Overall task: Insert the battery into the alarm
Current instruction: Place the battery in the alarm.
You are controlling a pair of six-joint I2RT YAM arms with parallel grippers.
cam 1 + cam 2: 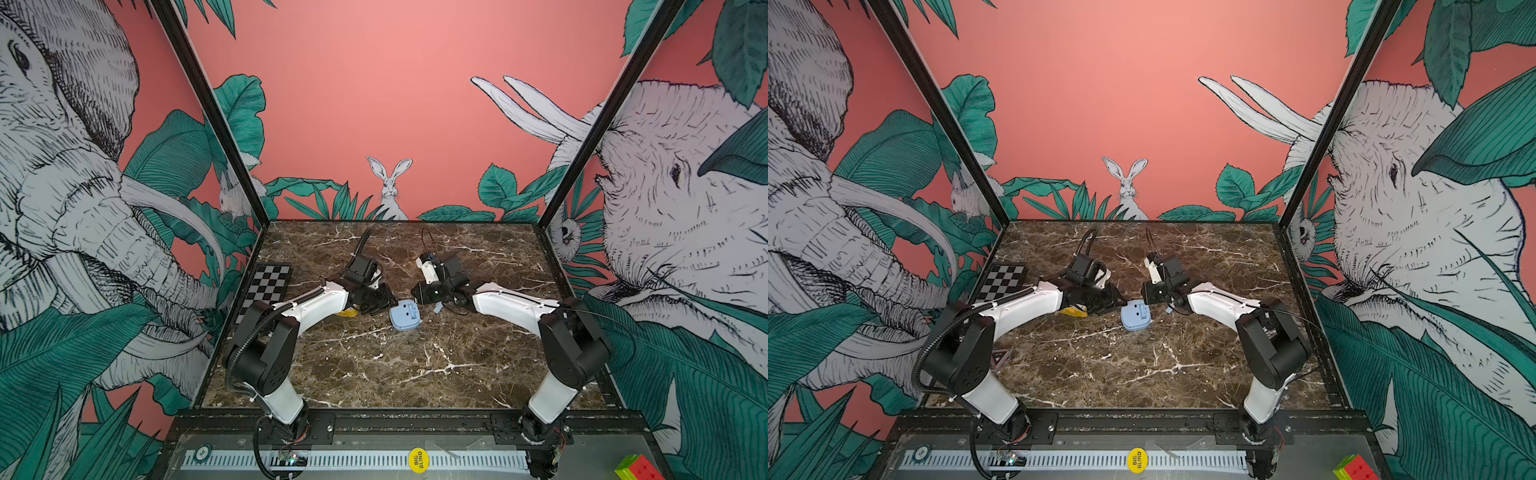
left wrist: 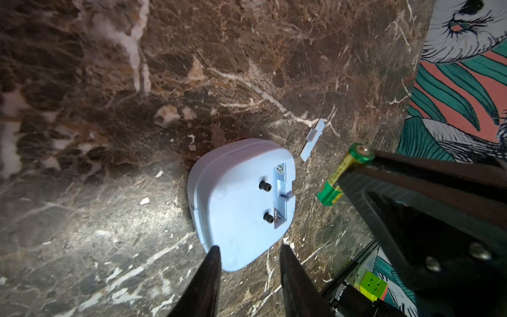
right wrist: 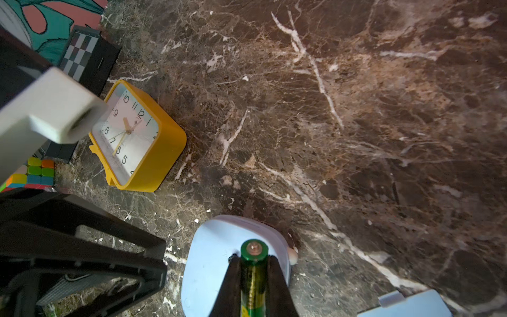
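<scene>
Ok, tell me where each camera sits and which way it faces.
Top views: high at the front, facing down and back over the table; left arm, right arm show.
Left wrist: above left hand, facing the blue alarm; fingers show.
Right wrist: behind right hand gripping the battery.
Shared: wrists both see alarm, battery.

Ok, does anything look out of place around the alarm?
Nothing looks damaged or spilled. The alarm lies face down with its battery bay open. Its cover lies loose on the table, apart from it, which is expected at this stage. A yellow clock lies face up nearby.
</scene>
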